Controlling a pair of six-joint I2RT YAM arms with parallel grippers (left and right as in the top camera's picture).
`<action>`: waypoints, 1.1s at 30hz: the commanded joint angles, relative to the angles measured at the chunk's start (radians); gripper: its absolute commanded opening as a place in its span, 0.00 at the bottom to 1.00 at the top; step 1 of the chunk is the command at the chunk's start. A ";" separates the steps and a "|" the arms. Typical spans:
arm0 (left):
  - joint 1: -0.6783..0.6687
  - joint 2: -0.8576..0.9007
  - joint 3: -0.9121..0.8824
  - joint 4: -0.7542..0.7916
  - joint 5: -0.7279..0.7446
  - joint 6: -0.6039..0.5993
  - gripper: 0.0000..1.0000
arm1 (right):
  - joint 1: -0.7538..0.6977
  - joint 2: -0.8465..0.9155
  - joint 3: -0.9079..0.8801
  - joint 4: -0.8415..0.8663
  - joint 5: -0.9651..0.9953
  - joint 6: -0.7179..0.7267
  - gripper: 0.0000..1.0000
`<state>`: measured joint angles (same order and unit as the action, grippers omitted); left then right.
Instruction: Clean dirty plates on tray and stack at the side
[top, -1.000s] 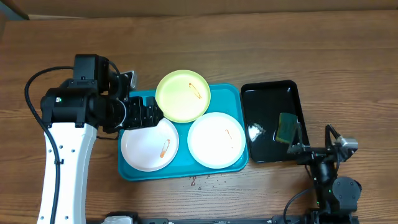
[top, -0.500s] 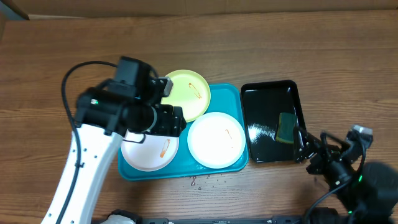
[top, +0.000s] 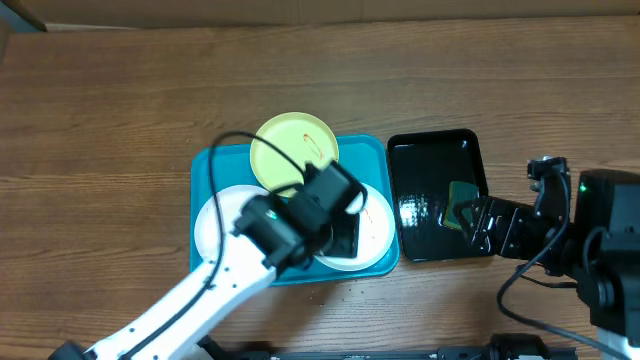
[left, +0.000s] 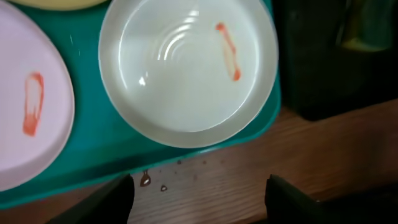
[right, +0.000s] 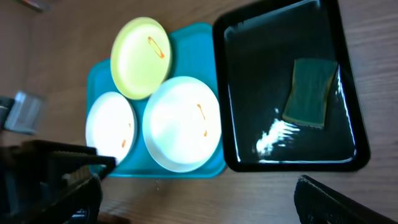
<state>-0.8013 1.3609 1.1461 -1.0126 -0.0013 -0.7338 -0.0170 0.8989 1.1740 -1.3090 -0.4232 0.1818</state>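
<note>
Left jaws stand apart and empty, the smeared white plate (left: 186, 68) just ahead on the turquoise tray (left: 87, 149); right jaws, wide apart, sit nearer the sponge (right: 311, 90).

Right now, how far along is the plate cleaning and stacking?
Nothing looks done: the pale yellow-green round plate, the left white round plate and the right white round plate lie smeared orange-red on the turquoise plastic tray, none stacked aside. In hand: left pincer open and empty above the right white plate; right pincer open near the green sponge in the glossy black tray. Left: wiping all three, stacking.
</note>
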 joint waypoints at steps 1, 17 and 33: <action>-0.011 0.000 -0.105 0.048 -0.085 -0.146 0.69 | 0.008 0.030 0.010 -0.023 0.032 -0.016 1.00; 0.018 0.000 -0.176 0.183 -0.094 -0.022 0.90 | 0.048 0.465 0.010 0.027 0.254 0.115 0.72; 0.345 0.000 0.078 -0.109 0.086 0.195 0.82 | 0.095 0.517 -0.017 0.029 0.331 0.168 0.85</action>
<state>-0.4599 1.3636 1.2446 -1.1030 0.0460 -0.5819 0.0628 1.4303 1.1732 -1.2968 -0.1268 0.3218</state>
